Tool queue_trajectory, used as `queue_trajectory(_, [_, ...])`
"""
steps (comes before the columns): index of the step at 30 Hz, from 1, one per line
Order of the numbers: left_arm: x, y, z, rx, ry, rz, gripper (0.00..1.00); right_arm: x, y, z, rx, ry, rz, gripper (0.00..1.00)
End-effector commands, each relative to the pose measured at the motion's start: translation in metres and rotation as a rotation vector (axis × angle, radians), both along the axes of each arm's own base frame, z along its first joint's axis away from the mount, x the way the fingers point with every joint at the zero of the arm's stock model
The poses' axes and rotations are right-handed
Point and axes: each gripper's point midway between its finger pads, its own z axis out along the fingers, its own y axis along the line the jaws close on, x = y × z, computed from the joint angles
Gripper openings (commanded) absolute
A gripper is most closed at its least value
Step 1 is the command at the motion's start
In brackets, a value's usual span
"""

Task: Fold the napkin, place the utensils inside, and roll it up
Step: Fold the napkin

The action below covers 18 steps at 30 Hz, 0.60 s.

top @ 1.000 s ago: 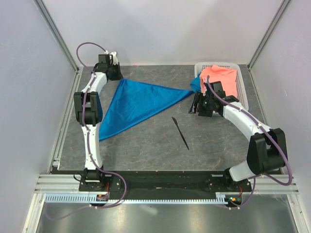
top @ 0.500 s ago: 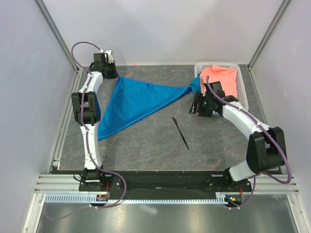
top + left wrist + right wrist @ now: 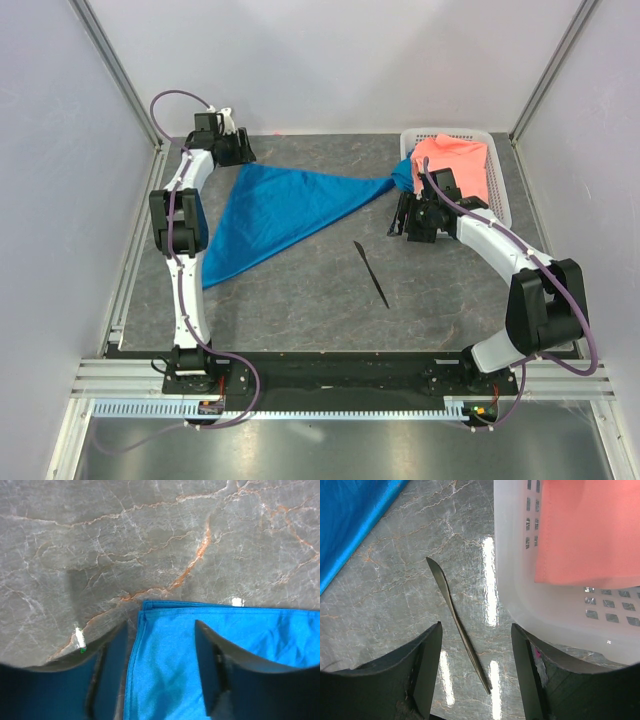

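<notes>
The blue napkin (image 3: 280, 210) lies flat on the table, folded into a triangle. Its far-left corner (image 3: 165, 655) sits between the fingers of my left gripper (image 3: 238, 152) (image 3: 160, 630), whose jaws stand open and apart from the cloth. The black knife-like utensil (image 3: 371, 273) (image 3: 455, 612) lies on the bare table right of the napkin. My right gripper (image 3: 405, 222) (image 3: 476, 627) hovers open between the utensil and the basket, holding nothing. In the right wrist view the utensil shows between its fingers, down on the table.
A white perforated basket (image 3: 500, 195) (image 3: 520, 595) stands at the back right with a salmon-pink cloth (image 3: 455, 160) (image 3: 590, 530) in it. A blue scrap (image 3: 403, 175) peeks out beside the pink cloth. Enclosure walls stand left, right and behind.
My left gripper drew the napkin's corner toward the far left, then opened and let it go. The right arm and the utensil have not moved.
</notes>
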Motion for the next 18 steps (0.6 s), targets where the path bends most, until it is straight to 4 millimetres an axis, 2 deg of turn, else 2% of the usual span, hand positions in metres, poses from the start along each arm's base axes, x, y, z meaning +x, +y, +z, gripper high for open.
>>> queue_trajectory(1, [0.012,-0.003,0.041,-0.011,-0.09,-0.009,0.73,0.01,0.0,0.007,0.001,-0.036,-0.014,0.66])
queue_trajectory(4, [0.012,0.001,0.051,0.009,-0.105,0.012,0.91,0.009,-0.003,0.009,-0.006,-0.047,-0.018,0.66])
queue_trajectory(5, [0.011,0.002,0.064,0.017,-0.124,0.017,0.92,0.007,-0.005,0.011,-0.01,-0.05,-0.021,0.66])
queue_trajectory(7, [0.008,0.003,0.069,0.033,-0.126,0.036,0.93,0.006,-0.007,0.013,-0.023,-0.06,-0.027,0.66])
queue_trajectory(8, [0.006,0.004,0.083,0.037,-0.144,0.042,0.93,0.005,-0.009,0.013,-0.028,-0.066,-0.031,0.66])
queue_trajectory(10, [-0.001,-0.003,0.086,0.038,-0.138,0.042,0.94,0.004,-0.011,0.014,-0.037,-0.07,-0.037,0.66])
queue_trajectory(11, [-0.004,-0.003,0.1,0.041,-0.156,0.046,0.94,0.004,-0.012,0.013,-0.039,-0.071,-0.037,0.66])
queue_trajectory(13, [-0.017,-0.034,0.097,0.05,-0.142,0.008,0.94,0.003,-0.009,0.015,-0.033,-0.076,-0.029,0.66])
queue_trajectory(14, [-0.02,-0.042,0.1,0.051,-0.15,0.002,0.94,0.003,-0.007,0.016,-0.029,-0.083,-0.027,0.66])
queue_trajectory(15, [-0.031,-0.05,0.102,0.047,-0.143,-0.001,0.94,0.002,-0.005,0.017,-0.028,-0.088,-0.022,0.66])
queue_trajectory(16, [-0.038,-0.068,0.105,0.015,-0.14,-0.009,0.94,0.0,-0.001,0.016,-0.034,-0.095,-0.012,0.66])
queue_trajectory(18, [-0.056,-0.086,0.107,-0.039,-0.129,-0.024,0.94,-0.008,0.008,0.01,-0.053,-0.092,0.018,0.66])
